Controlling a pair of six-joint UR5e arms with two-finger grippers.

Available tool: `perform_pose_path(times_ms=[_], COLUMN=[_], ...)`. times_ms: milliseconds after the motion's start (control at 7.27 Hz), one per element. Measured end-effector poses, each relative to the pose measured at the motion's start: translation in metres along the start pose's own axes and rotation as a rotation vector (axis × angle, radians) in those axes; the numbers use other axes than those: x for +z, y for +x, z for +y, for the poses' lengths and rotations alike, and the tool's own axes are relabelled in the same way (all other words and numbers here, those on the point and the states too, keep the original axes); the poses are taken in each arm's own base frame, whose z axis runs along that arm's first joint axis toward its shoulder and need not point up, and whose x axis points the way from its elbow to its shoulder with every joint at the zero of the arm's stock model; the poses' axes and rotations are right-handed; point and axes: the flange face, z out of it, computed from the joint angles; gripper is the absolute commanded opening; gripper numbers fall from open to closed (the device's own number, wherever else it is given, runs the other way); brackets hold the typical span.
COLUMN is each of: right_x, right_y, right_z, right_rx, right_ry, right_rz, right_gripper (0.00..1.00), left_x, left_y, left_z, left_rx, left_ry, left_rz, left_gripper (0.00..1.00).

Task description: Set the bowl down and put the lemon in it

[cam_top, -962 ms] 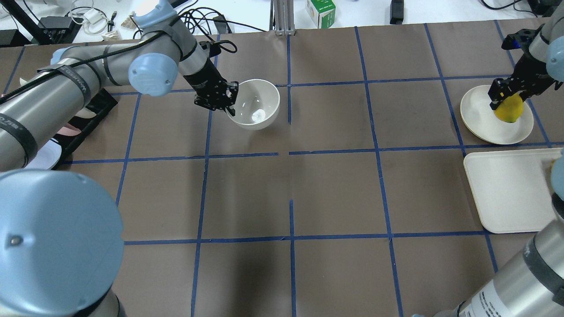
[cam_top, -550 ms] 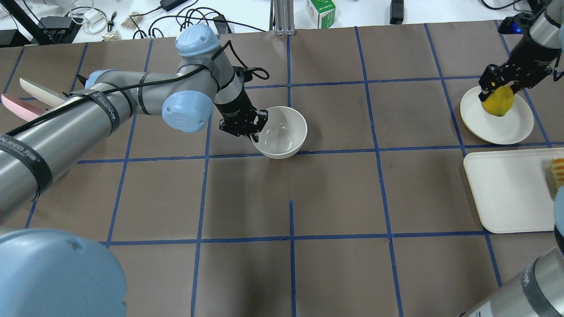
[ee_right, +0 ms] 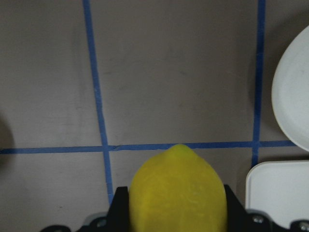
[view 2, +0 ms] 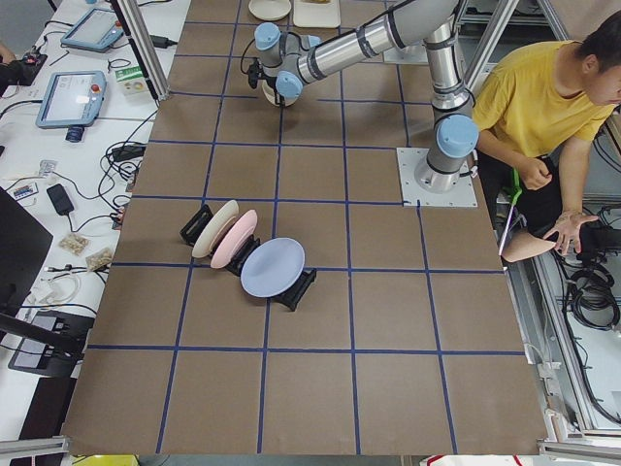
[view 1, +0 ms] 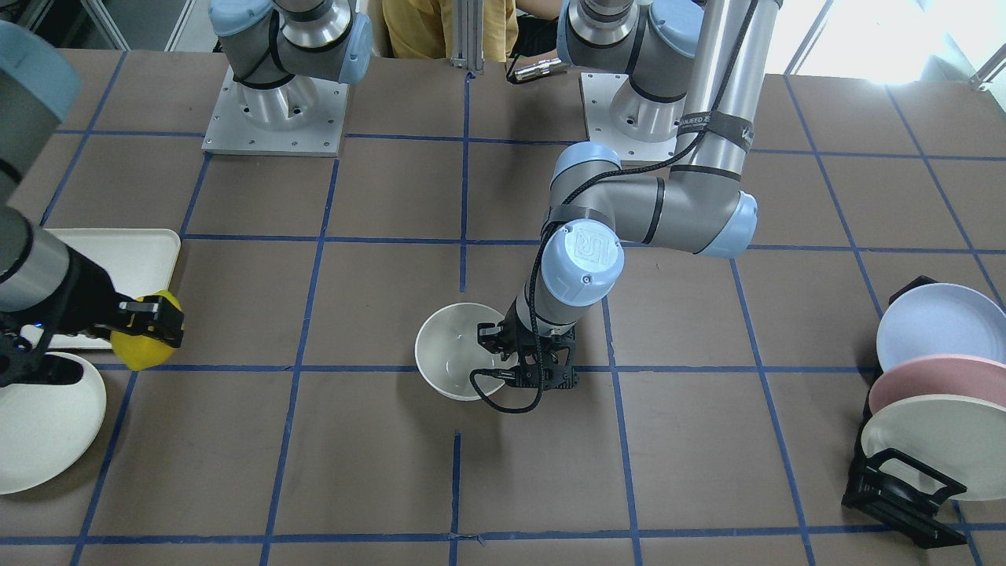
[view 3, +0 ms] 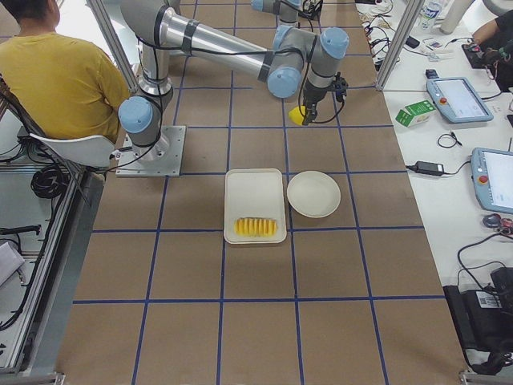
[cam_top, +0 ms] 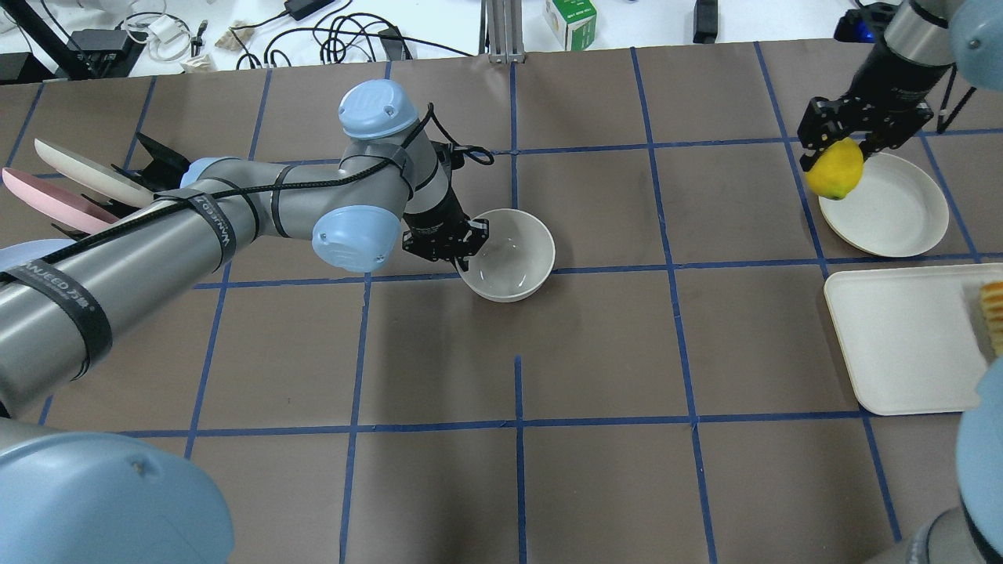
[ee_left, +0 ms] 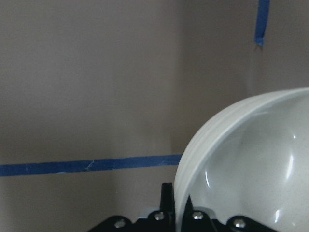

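Note:
The off-white bowl (cam_top: pixel 513 254) is upright near the table's middle, on or just above the brown cover. My left gripper (cam_top: pixel 468 254) is shut on its left rim, one finger inside and one outside. The rim grip also shows in the left wrist view (ee_left: pixel 241 159) and the front view (view 1: pixel 448 354). My right gripper (cam_top: pixel 834 157) is shut on the yellow lemon (cam_top: pixel 832 178). It holds the lemon in the air to the left of the flat plate. The lemon fills the bottom of the right wrist view (ee_right: pixel 176 193).
A flat off-white plate (cam_top: pixel 893 211) lies at the far right. A white tray (cam_top: pixel 901 337) with a row of yellow-orange slices (cam_top: pixel 991 313) lies in front of it. A black rack with blue, pink and cream plates (view 1: pixel 927 385) stands at the table's left.
My left arm has carried the bowl right and toward the robot, and lower. My right gripper has lifted the lemon off the flat plate and moved it left.

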Motion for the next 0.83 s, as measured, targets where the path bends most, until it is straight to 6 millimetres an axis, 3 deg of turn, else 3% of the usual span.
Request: perform_pose_path(times_ms=[138,275,550,825], right_x=[-0.005,-0.005,0.000,0.014], right_y=[-0.041,-0.078,-0.139,-0.193], right_z=[0.009,0.017,0.032,0.039], right_rx=[0.001,-0.007,-0.010,0.006], right_ry=[0.009,0.013,0.018,0.036], right_rz=[0.007,0.010,0.009,-0.039], right_gripper=[0.00,0.00,0.00,0.00], left_x=[-0.010,-0.036,-0.124,-0.224], left_y=[-0.003,-0.013,-0.038,-0.062], left_z=[-0.006,-0.016,-0.025,0.000], left_rx=[0.000,-0.014,0.009,0.089], left_ry=[0.031,0.062,0.032,-0.029], left_rz=[0.002,0.007,-0.024,-0.102], left_gripper=[1.00,1.00,1.00,1.00])
